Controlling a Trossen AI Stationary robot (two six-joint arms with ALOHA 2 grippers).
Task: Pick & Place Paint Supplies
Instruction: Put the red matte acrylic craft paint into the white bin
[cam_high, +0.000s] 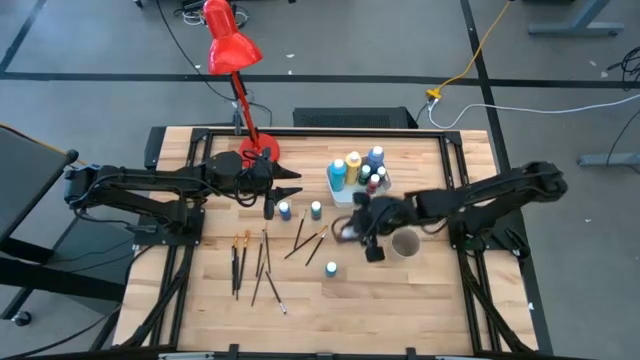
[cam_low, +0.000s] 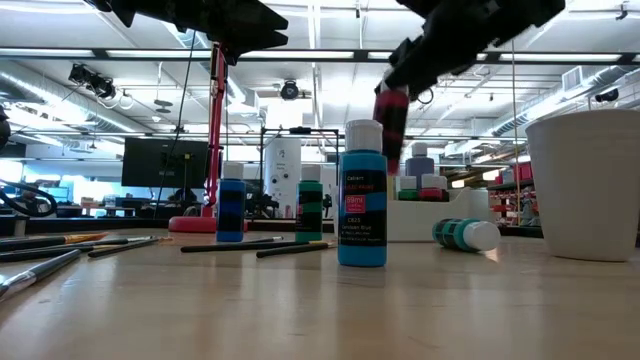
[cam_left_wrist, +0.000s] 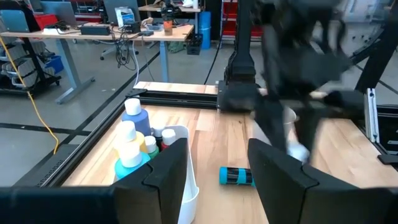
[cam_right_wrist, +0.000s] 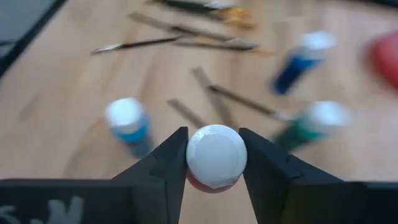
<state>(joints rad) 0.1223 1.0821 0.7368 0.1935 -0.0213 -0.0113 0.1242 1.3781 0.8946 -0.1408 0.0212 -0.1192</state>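
My right gripper (cam_right_wrist: 214, 163) is shut on a red paint bottle with a white cap (cam_low: 391, 130), held above the middle of the table (cam_high: 368, 232). Blue (cam_high: 284, 210), teal (cam_high: 316, 209) and blue (cam_high: 330, 269) bottles stand upright on the wood. A teal bottle (cam_low: 465, 235) lies on its side. Several thin brushes (cam_high: 262, 262) lie flat at the left of the middle. Several more bottles stand in a white tray (cam_high: 345, 197). My left gripper (cam_high: 290, 182) hovers open near the lamp's foot, touching nothing. My right gripper pinches the red bottle at its white cap (cam_right_wrist: 216, 155) between its two fingers, one on either side. The fingers come slanting down from the table's right side. The bottle hangs below them (cam_low: 391, 140), lifted clear of the table.
A red desk lamp (cam_high: 232, 50) stands on its round foot (cam_high: 260, 150) at the far edge. A white cup (cam_high: 405, 243) stands just right of my right gripper. The strip along the near edge of the table, in front of the brushes, is bare wood.
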